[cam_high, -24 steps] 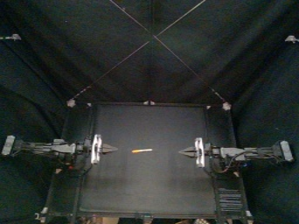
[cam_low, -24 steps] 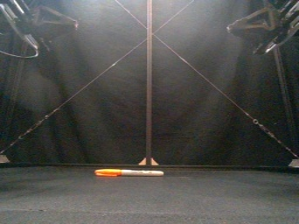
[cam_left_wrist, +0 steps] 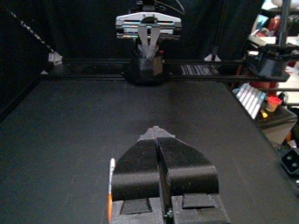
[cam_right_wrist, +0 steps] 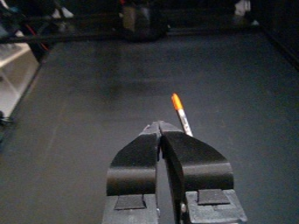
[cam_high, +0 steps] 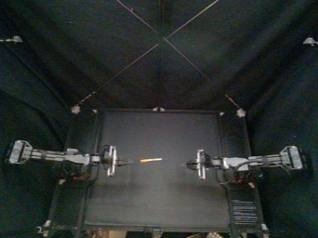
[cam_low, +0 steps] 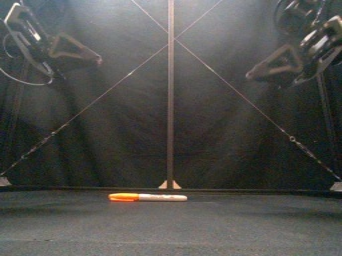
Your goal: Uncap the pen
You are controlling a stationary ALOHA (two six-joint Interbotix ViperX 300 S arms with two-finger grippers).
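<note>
Pen (cam_low: 147, 197): orange along its left part in the front view, the rest white to pale grey; right wrist view shows the same orange, with the pale end greyish; table (cam_high: 162, 200): plain matte black, lit to dark grey in the wrist views; left gripper (cam_left_wrist: 156, 131): jaws glossy black; right gripper (cam_right_wrist: 158, 128): jaws the same black; left cross-plate (cam_high: 104, 158) and right cross-plate (cam_high: 204, 162): white in the top view; back curtain (cam_high: 159, 56): plain black.
</note>
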